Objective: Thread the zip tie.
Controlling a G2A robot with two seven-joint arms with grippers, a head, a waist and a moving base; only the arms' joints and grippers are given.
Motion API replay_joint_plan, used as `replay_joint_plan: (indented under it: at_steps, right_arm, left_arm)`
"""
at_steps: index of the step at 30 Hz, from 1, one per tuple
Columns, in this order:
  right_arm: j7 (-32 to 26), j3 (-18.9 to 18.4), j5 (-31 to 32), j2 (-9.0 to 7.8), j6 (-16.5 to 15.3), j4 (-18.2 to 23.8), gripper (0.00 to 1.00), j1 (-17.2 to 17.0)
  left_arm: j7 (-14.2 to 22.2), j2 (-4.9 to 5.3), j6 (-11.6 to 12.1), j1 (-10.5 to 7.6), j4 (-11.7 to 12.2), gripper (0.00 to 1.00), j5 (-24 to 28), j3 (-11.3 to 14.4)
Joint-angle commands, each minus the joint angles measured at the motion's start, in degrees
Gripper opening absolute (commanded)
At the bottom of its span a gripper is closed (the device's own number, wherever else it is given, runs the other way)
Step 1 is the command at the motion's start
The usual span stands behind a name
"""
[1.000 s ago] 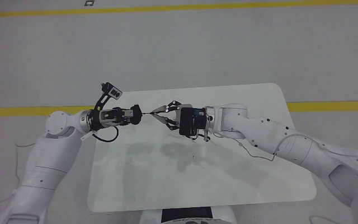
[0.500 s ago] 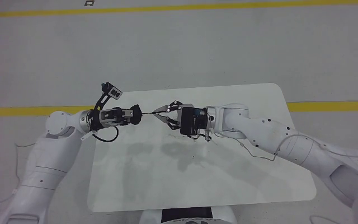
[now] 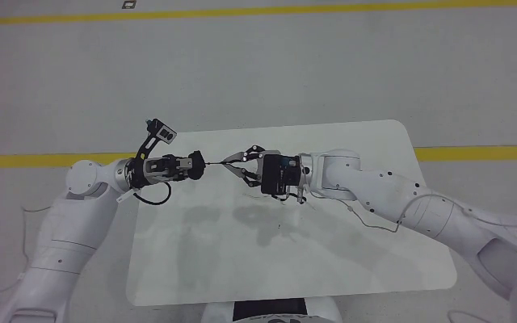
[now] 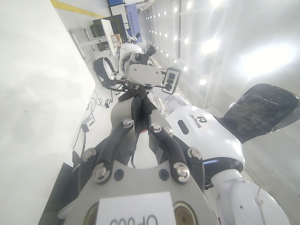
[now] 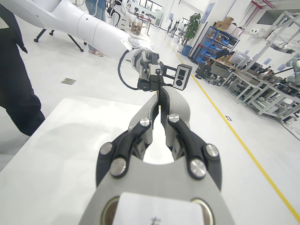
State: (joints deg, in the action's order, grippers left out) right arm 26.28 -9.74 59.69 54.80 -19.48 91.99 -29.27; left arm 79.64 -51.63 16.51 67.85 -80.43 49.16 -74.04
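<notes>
The zip tie was stretched in the air between my two end effectors. My right end effector was pinched closed on one end of it and my left end effector closed on the other, I think to keep the strap straight for threading. Under the zip tie lay the white counter; beyond it, a yellow floor line.

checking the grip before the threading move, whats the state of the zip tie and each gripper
zip tie: held up off the table, stretched between the two grippers; cannot tell if it is threaded
left gripper: shut on the zip tie
right gripper: shut on the zip tie
</notes>
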Motion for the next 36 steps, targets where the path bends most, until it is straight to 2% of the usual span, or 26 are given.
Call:
replay_joint_plan:
  at_steps: [1, 16, 36]
  right_arm:
    - [0.05, 0.00, 0.09, -0.01, 0.00, 0.03, 0.00, 0.03]
    - [-0.89, 0.00, 1.09, 0.38, 0.00, 0.70, 0.00, 0.51]
    - [-1.59, 0.00, 1.37, 2.44, 0.00, 0.07, 0.00, 1.04]
  left_arm:
    - [0.00, 0.00, 0.00, 0.00, 0.00, 0.00, 0.00, 0.00]
    - [0.00, 0.00, 0.00, 0.00, 0.00, 0.00, 0.00, 0.00]
    - [0.00, 0.00, 0.00, 0.00, 0.00, 0.00, 0.00, 0.00]
